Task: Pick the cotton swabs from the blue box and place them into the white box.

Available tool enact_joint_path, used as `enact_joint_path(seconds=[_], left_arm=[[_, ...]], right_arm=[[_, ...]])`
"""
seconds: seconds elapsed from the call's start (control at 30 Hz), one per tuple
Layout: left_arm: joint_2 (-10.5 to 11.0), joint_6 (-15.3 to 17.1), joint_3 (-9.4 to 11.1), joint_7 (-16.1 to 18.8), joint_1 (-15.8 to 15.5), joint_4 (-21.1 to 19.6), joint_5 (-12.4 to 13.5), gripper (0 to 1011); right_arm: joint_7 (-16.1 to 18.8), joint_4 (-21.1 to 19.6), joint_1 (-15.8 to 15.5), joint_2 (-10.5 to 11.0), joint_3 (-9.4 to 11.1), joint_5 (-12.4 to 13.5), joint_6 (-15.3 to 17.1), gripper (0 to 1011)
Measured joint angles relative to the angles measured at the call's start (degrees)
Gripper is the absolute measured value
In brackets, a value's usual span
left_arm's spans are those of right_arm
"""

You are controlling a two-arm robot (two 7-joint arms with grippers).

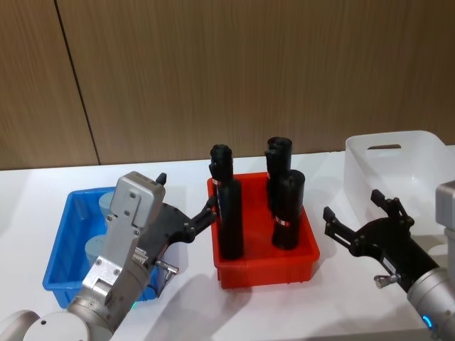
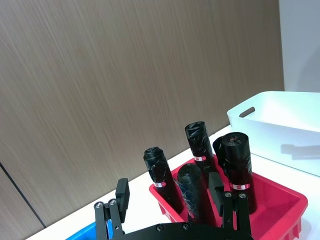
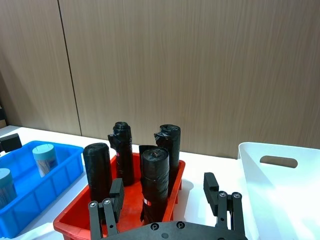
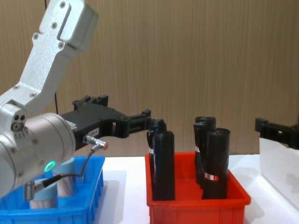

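Note:
The blue box (image 1: 60, 245) sits at the table's left and holds two cotton swabs tubs (image 1: 109, 203) (image 1: 96, 249) with pale lids. My left gripper (image 1: 186, 193) hovers open and empty over the blue box's right side, pointing toward the red bin. From the chest view the gripper (image 4: 124, 108) is well above the tubs (image 4: 65, 183). The white box (image 1: 398, 163) stands at the far right. My right gripper (image 1: 354, 206) is open and empty just in front of it. The right wrist view shows the blue box (image 3: 47, 185), both tubs (image 3: 43, 157) and the white box (image 3: 280, 195).
A red bin (image 1: 264, 271) with several tall black rolls of plastic bags stands in the middle, between the blue and white boxes. A wooden wall panel runs behind the table. Bare white tabletop lies in front of the bins.

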Motion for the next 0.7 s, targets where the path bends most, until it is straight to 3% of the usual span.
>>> enact_joint_path(seconds=[0.7], left_arm=[[0.0,0.0,0.0,0.0,0.0,0.0,0.0,1004]], right_arm=[[0.0,0.0,0.0,0.0,0.0,0.0,0.0,1002]])
